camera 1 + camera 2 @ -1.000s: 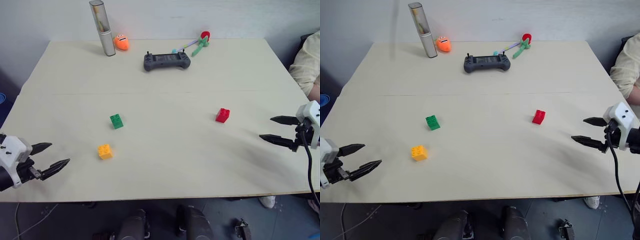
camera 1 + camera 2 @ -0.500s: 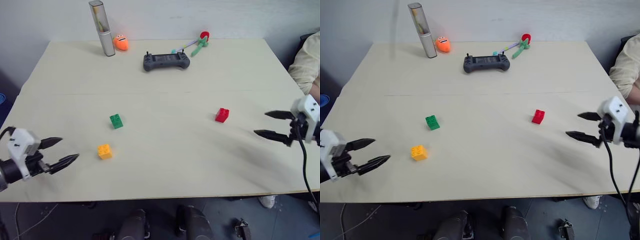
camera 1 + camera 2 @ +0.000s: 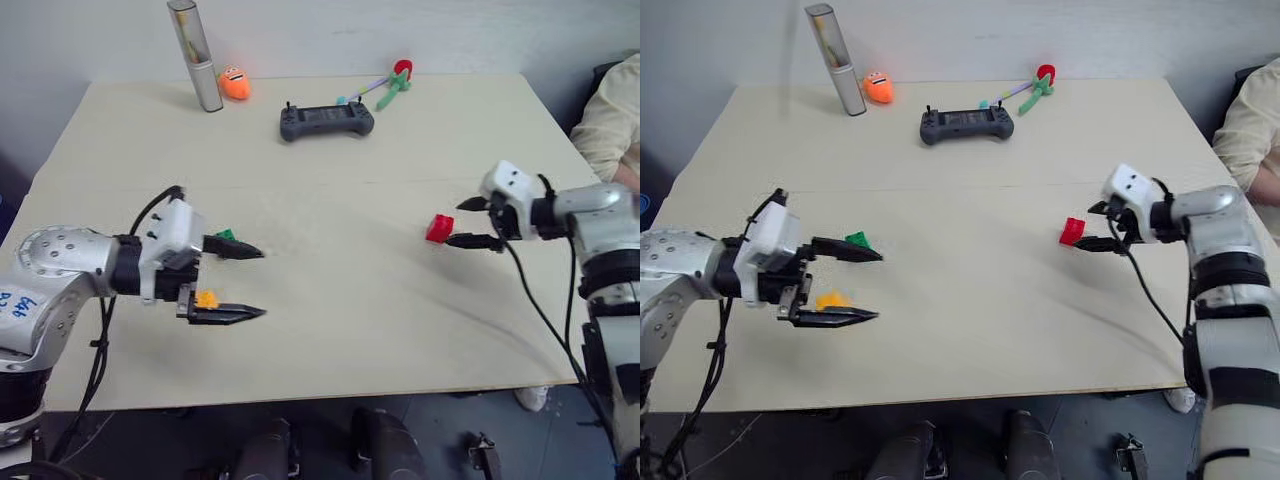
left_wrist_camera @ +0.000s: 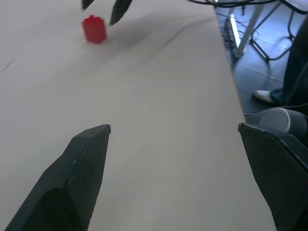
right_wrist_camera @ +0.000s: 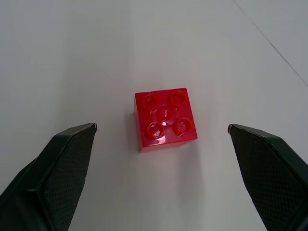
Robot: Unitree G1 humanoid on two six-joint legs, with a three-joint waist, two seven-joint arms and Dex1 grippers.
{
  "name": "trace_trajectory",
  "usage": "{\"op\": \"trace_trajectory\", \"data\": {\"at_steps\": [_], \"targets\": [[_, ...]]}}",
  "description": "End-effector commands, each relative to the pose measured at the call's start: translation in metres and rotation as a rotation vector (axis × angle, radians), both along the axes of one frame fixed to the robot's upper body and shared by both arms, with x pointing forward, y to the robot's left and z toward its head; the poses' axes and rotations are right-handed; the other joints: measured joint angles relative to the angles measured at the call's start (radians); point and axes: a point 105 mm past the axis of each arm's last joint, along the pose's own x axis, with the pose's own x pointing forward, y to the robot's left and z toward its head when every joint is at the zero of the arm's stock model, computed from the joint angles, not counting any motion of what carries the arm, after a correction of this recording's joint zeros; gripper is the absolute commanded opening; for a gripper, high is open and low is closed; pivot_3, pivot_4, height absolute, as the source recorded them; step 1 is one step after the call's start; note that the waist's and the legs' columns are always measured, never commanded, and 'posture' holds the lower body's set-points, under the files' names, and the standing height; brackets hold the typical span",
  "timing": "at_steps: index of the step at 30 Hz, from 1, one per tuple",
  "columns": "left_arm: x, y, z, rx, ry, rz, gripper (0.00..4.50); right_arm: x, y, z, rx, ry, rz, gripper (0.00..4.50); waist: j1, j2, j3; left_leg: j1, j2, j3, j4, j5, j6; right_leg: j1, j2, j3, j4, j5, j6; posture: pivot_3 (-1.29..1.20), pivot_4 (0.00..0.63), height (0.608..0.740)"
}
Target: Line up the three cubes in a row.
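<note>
Both hands moved inward, spread | right hand [image 5: 161, 132] frames red cube [image 5: 165, 119] studs-up

Controller [image 3: 327, 121] behind cubes [image 3: 438, 228], mid-table [image 3: 350, 330]

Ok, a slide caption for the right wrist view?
Open right gripper lined up on the red cube, studs up on the table.

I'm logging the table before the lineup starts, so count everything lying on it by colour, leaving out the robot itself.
Red: 1, the red cube
Green: 1, the green cube
Yellow-orange: 1, the yellow-orange cube
Orange: 1, the orange toy
Grey: 1, the game controller
Silver: 1, the upright tube
Mixed colours: 1, the flower toy
Total: 7
</note>
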Motion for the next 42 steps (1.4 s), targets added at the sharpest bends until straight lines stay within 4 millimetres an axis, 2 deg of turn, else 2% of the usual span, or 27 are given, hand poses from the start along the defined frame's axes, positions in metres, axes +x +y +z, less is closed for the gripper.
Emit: {"op": "trace_trajectory", "data": {"at_steps": [1, 5, 8, 15, 20, 22, 24, 28, 34, 42], "targets": [[-0.005, -0.007, 0.008, -0.022, -0.019, -0.031, 4.46, 0.004, -0.003, 0.008, 0.005, -0.023, -0.022, 4.50, 0.000, 0.000, 0.000, 0.000, 0.000, 0.000, 0.000, 0.000, 0.000, 0.000, 0.000, 0.000, 0.000, 0.000, 0.000, 0.00, 0.150, 0.740], [-0.004, -0.008, 0.010, -0.033, -0.036, -0.024, 4.46, 0.010, -0.001, 0.002, -0.006, -0.029, -0.056, 4.50, 0.000, 0.000, 0.000, 0.000, 0.000, 0.000, 0.001, 0.001, 0.000, 0.001, 0.000, 0.000, 0.000, 0.000, 0.000, 0.00, 0.150, 0.740], [-0.003, -0.009, 0.010, -0.036, -0.048, -0.022, 4.50, 0.011, 0.007, 0.004, 0.060, -0.011, -0.040, 3.89, 0.000, 0.000, 0.000, 0.000, 0.000, -0.001, 0.001, 0.001, 0.000, 0.001, 0.000, 0.000, 0.001, 0.000, 0.000, 0.00, 0.150, 0.740], [-0.001, -0.010, 0.014, -0.046, -0.078, -0.024, 4.50, 0.010, 0.010, -0.009, -0.010, 0.005, -0.015, 1.48, 0.001, 0.000, 0.000, 0.000, 0.000, -0.001, 0.001, 0.001, 0.000, 0.001, 0.001, 0.000, 0.000, 0.000, 0.000, 0.00, 0.150, 0.740], [0.000, -0.010, 0.012, -0.046, -0.071, -0.030, 4.50, 0.005, 0.019, 0.001, 0.012, -0.011, 0.075, 1.46, 0.000, 0.000, 0.000, 0.000, 0.000, -0.001, 0.001, 0.001, 0.000, 0.001, 0.001, 0.000, 0.001, 0.000, 0.000, 0.00, 0.150, 0.740], [-0.003, -0.009, 0.003, -0.013, -0.042, -0.052, 4.50, -0.011, 0.035, 0.010, 0.049, 0.008, 0.254, 1.46, 0.001, 0.000, 0.000, 0.000, 0.000, -0.001, 0.001, 0.001, 0.000, 0.001, 0.001, 0.000, 0.000, 0.000, 0.000, 0.00, 0.150, 0.740], [-0.007, -0.006, -0.006, 0.030, -0.025, -0.078, 4.50, -0.029, 0.048, 0.011, 0.033, 0.021, 0.388, 1.46, 0.002, 0.000, 0.000, 0.000, 0.000, -0.002, 0.001, 0.001, 0.000, 0.001, 0.001, 0.000, 0.000, 0.000, 0.000, 0.00, 0.150, 0.740], [-0.013, -0.007, -0.019, 0.079, -0.008, -0.138, 4.50, -0.077, 0.081, -0.010, -0.004, 0.080, 0.525, 1.46, 0.016, 0.000, 0.000, 0.000, 0.000, -0.003, 0.001, 0.001, 0.000, 0.001, 0.001, -0.001, 0.001, 0.000, 0.000, 0.00, 0.150, 0.740], [-0.011, -0.017, -0.027, 0.105, -0.044, -0.207, 4.50, -0.111, 0.099, -0.041, -0.058, 0.148, 0.474, 1.46, 0.033, 0.000, 0.000, 0.001, -0.002, -0.003, 0.005, 0.001, 0.001, 0.002, 0.000, 0.000, 0.003, 0.000, 0.001, 0.00, 0.150, 0.740], [-0.002, -0.025, -0.026, 0.087, -0.067, -0.218, 4.50, -0.127, 0.111, -0.043, -0.059, 0.120, 0.499, 1.46, 0.039, -0.001, 0.000, 0.001, -0.001, -0.003, 0.005, 0.001, 0.001, 0.002, 0.001, -0.001, 0.003, 0.000, 0.001, 0.00, 0.150, 0.740]]}}
